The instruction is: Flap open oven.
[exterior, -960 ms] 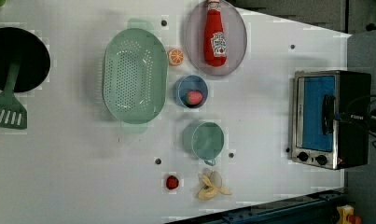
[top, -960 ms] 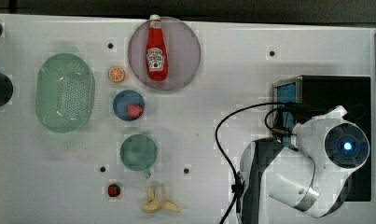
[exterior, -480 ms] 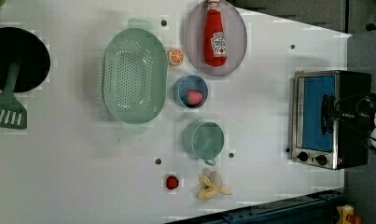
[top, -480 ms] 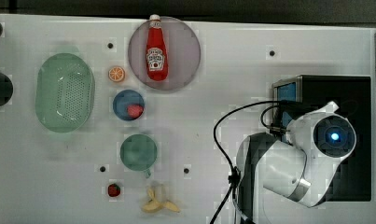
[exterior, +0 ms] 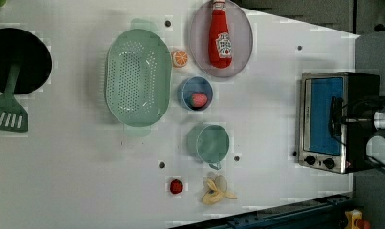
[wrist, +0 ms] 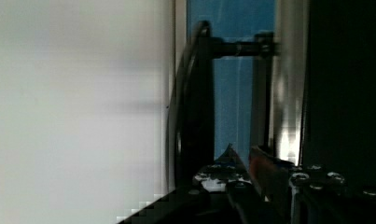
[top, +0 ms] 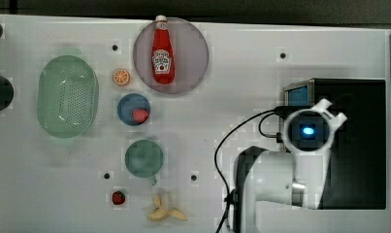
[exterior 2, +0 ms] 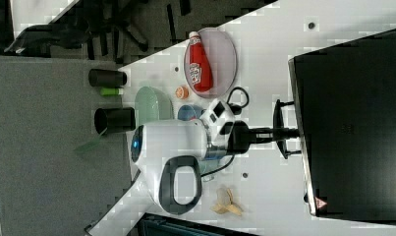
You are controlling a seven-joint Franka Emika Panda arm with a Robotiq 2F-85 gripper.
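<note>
Oven (exterior: 345, 121) is sitting near the left view's right edge of the white bench (exterior: 85, 167), w/ its blue glass door (exterior: 326, 114) facing up toward that camera, silver frame round it and two small black knobs (exterior: 319, 161) toward the left view's bottom end. In the top view it's lying at the top view's right side, black top showing, partly hidden behind the arm.

Hand (exterior 2: 289, 132) is reaching level toward the oven front in the right view, its dark fingers (exterior 2: 280, 109) close together at the door handle. In the left view the hand is lying over the dark bar handle (exterior: 334, 117) on the glass. Wrist view is showing the handle (wrist: 195, 107) as a dark curved bar standing off the blue glass, w/ one finger pad (wrist: 265, 168) close beside it. Jaws are standing only a little apart; whether they're actually pinching the handle, can't tell. Door is looking flush w/ the frame, not swung out.

Rest of bench, well apart from oven: ketchup bottle (top: 163, 51) lying on a grey plate (top: 193, 53), green colander (top: 67, 94), orange slice (top: 121, 76), blue bowl (top: 127, 104) w/ sth red inside, green cup (top: 143, 158), strawberry (top: 118, 197), banana peel (top: 166, 211).
</note>
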